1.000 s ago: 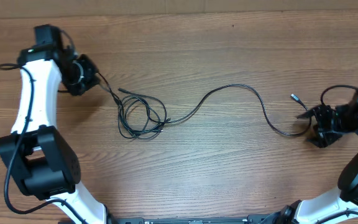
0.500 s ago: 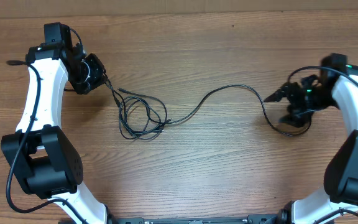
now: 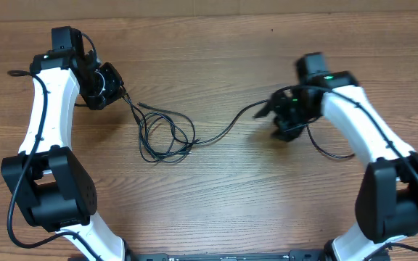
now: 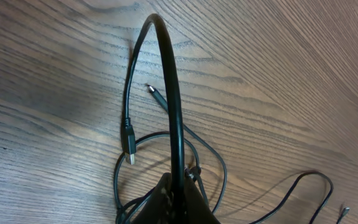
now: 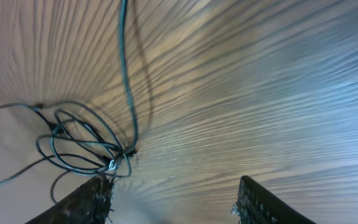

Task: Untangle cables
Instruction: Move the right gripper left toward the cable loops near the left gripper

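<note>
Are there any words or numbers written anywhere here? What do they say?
None: no words, numbers or signs can be read on the cables, the table, the left arm or the right arm. The right arm shows just a little green light, no writing.

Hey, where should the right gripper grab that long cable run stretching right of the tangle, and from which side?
Take the single strand midway, right of the tangle, where it lies flat and alone. Bring the right gripper straight down, fingers straddling it crosswise.
</note>
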Controlling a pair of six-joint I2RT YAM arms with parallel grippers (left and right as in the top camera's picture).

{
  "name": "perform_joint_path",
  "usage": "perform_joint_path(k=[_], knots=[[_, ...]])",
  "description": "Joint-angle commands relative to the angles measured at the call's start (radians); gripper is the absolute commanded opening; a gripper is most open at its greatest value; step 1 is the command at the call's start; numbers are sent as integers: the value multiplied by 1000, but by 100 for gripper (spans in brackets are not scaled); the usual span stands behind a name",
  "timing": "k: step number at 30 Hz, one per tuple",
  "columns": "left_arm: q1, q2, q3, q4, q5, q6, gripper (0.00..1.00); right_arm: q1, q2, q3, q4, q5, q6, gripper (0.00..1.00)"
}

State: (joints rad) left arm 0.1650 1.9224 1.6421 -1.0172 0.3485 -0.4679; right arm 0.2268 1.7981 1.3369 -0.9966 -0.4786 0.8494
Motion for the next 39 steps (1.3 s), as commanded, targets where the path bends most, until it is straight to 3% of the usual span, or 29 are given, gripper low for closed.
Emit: perform_joint_path(k=[1, 7, 13, 17, 27, 36, 39], knots=[[-2, -13, -5, -2, 7, 19, 4, 72, -21, 10, 32, 98, 182, 63], [-2, -13, -5, -2, 7, 19, 4, 192, -6, 10, 137, 146, 278, 55], [-3, -13, -5, -2, 7, 20, 4, 280, 23, 10, 221, 172, 282, 50], [-3, -13, -5, -3, 7, 20, 4, 324, 44, 10, 232, 222, 347, 50], [-14, -13, -5, -3, 7, 19, 4, 383, 104, 9, 275, 299, 494, 61], [-54, -13, -5, -2, -3, 20, 4, 390, 179, 9, 331, 299, 493, 59], [-69, -13, -5, -2, -20, 19, 4, 390, 201, 9, 333, 299, 493, 54]])
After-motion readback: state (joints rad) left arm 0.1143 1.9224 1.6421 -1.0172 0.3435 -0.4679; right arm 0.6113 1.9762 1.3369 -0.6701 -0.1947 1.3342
